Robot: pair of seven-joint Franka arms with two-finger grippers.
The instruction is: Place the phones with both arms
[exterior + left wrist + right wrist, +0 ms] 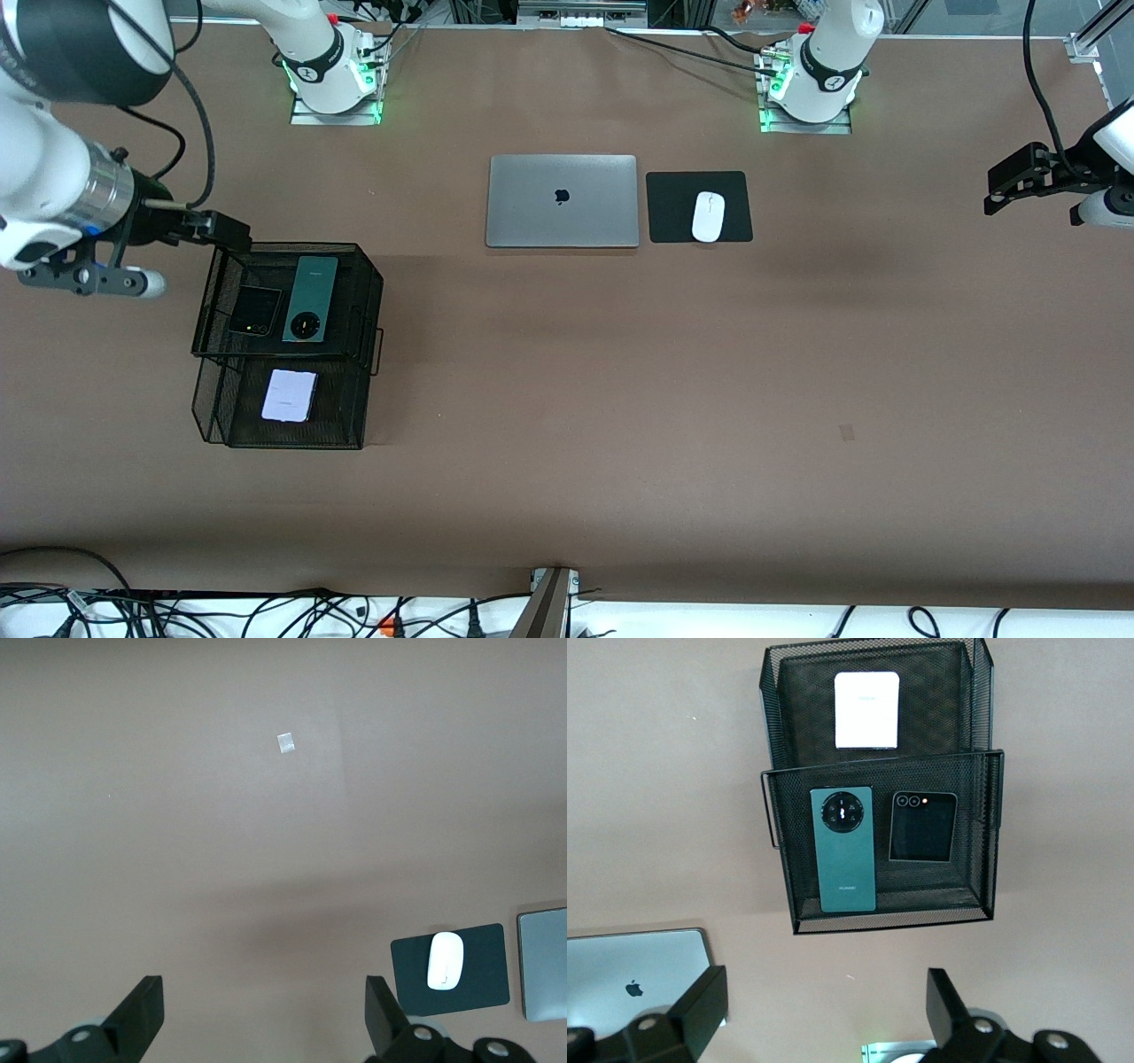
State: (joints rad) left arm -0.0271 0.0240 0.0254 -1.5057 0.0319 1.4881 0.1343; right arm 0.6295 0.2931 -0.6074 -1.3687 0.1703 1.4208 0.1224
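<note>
The brown table (567, 399) spreads under both my arms, and all the work sits at my right arm's end of it. There a black wire-mesh two-tier rack (368, 292) holds all three phones. The long dark green phone with the round camera ring (311, 299) lies on the upper tier, ring end nearer the front camera, long axis running 12 to 6 in the front view. The small squarish black phone (256, 310) lies just beside it at its 9 o'clock. The small pale lilac-white phone (289, 395) lies alone on the lower tier, at 6 o'clock from them.

My right gripper (232, 232) hovers by the rack's top corner, at 11 o'clock from the green phone, fingers spread and empty. I judge this arm far nearer.

My left gripper (1010, 182) waits, jaws apart and empty, well away at the left arm's end.
</note>
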